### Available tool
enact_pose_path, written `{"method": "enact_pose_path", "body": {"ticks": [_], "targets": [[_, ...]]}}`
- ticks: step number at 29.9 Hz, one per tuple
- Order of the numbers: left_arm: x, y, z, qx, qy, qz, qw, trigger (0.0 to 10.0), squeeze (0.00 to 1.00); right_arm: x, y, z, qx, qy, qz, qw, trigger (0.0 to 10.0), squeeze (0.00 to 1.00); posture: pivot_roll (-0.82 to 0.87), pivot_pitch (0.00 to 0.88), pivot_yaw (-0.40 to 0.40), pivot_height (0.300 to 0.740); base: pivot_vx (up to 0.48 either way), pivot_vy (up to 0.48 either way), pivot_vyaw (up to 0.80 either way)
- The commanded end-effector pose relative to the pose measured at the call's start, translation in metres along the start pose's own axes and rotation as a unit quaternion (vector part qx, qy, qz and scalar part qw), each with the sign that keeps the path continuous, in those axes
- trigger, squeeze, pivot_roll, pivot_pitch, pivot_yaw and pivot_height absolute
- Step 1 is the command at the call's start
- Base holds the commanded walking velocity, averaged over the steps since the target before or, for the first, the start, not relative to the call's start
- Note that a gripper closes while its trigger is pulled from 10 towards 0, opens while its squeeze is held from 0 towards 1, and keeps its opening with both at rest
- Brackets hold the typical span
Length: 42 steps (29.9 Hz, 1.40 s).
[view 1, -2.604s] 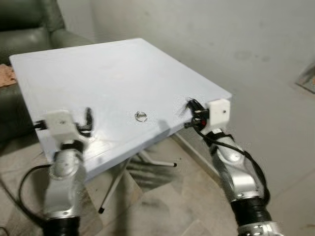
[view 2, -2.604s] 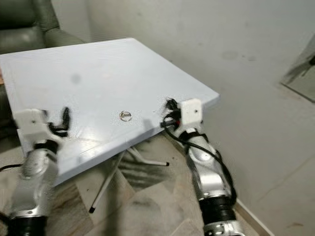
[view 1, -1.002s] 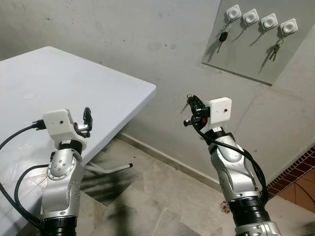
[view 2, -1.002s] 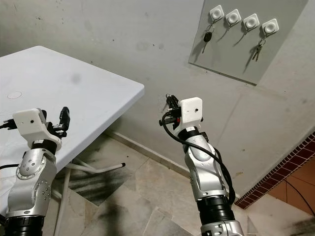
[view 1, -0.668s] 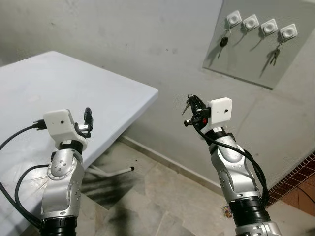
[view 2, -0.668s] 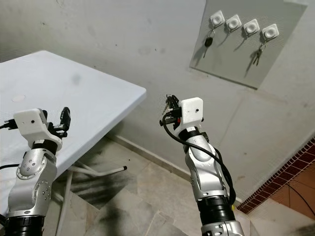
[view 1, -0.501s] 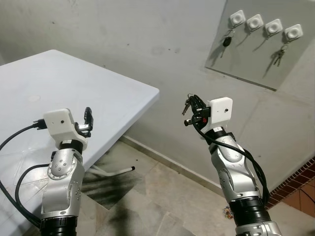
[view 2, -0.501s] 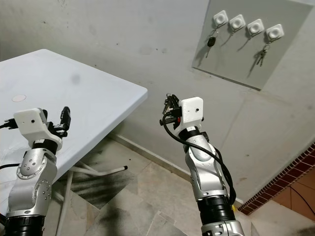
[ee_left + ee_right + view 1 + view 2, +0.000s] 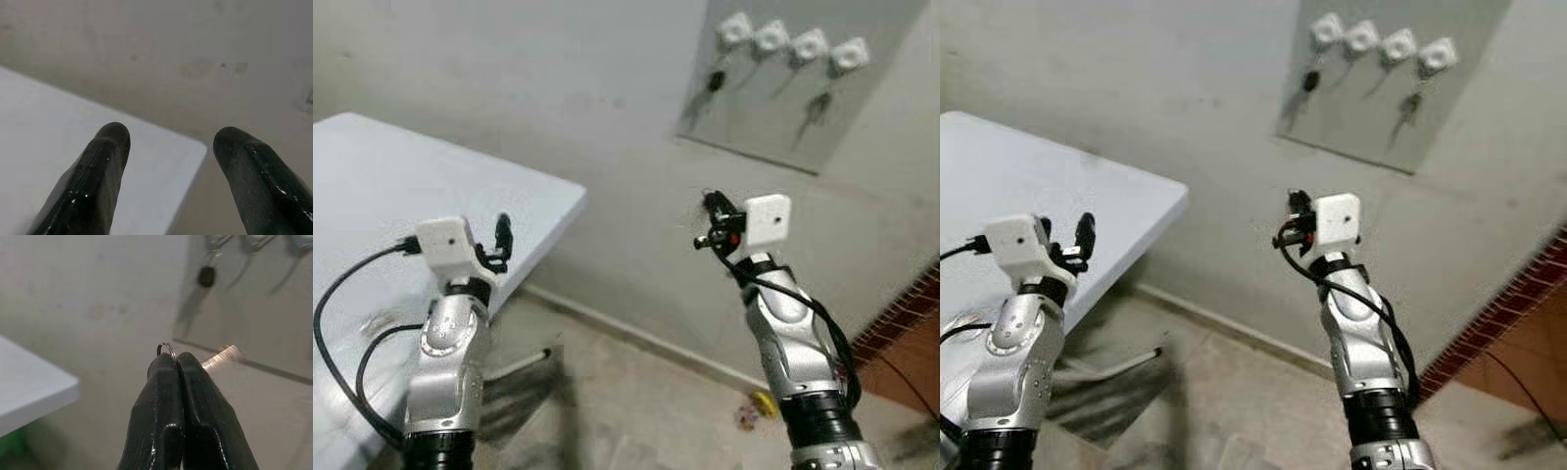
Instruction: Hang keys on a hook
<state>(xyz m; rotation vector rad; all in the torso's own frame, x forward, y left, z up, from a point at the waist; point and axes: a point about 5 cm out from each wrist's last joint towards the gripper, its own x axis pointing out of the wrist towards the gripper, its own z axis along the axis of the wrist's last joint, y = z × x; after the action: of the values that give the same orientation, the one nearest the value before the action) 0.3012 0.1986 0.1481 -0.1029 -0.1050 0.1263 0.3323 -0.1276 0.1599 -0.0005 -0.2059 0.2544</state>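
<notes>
Right wrist view: the right end effector (image 9: 177,363) has its two black fingers pressed together, pinching the keys (image 9: 167,349). A thin metal ring stands out just above the fingertips, and a pale key blade juts out beside them. The right arm is raised in open air, facing the grey wall, well apart from it.

Ahead of and above this end effector, a grey panel (image 9: 773,108) is fixed to the wall. It carries a row of four white hooks (image 9: 790,41). A dark key fob (image 9: 713,80) hangs from the first hook, and another key bunch (image 9: 817,106) hangs further along the row. The head views are somewhat blurred, so finer detail there cannot be confirmed.

The left end effector (image 9: 168,142) has its fingers spread apart with nothing between them. It is raised over the near edge of the white desk (image 9: 372,186), whose corner lies just beyond its fingertips.

A small yellow item (image 9: 762,401) lies on the floor below the right arm, near the foot of the wall.
</notes>
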Motion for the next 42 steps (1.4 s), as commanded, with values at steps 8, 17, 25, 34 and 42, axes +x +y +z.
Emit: {"method": "enact_pose_path", "body": {"ticks": [8, 17, 25, 34, 42], "targets": [[-0.0008, 0.0029, 0.0024, 0.004, -0.002, 0.004, 1.000, 10.0, 0.00, 0.0020, 0.0056, 0.0026, 0.000, -0.002, 0.010, 1.000, 10.0, 0.00, -0.04, 0.000, -0.056, 0.728, 0.331, 0.000, -0.68], [-0.0015, 0.0034, 0.0021, 0.003, -0.002, 0.006, 1.000, 10.0, 0.00, 0.0022, 0.0071, 0.0040, 0.012, -0.009, 0.006, 1.000, 10.0, 0.00, -0.04, 0.000, -0.058, 0.728, 0.332, 0.000, -0.15], [-0.0025, 0.0033, 0.0010, 0.000, 0.000, 0.009, 1.000, 10.0, 0.00, 0.0000, 0.0088, -0.0004, 0.006, 0.008, 0.019, 1.000, 10.0, 0.00, -0.04, 0.000, -0.059, 0.728, 0.332, 0.000, 0.00], [-0.0028, 0.0039, 0.0001, -0.013, 0.003, 0.013, 1.000, 10.0, 0.00, -0.0052, 0.0144, -0.0046, 0.007, 0.021, 0.050, 0.999, 10.0, 0.00, -0.04, 0.000, -0.058, 0.728, 0.310, 0.000, 0.00], [-0.0027, 0.0025, -0.0012, -0.024, 0.006, 0.015, 1.000, 10.0, 0.00, -0.0078, 0.0150, -0.0057, 0.007, 0.028, 0.058, 0.998, 10.0, 0.00, -0.05, 0.000, -0.060, 0.728, 0.296, 0.000, 0.00]]}}
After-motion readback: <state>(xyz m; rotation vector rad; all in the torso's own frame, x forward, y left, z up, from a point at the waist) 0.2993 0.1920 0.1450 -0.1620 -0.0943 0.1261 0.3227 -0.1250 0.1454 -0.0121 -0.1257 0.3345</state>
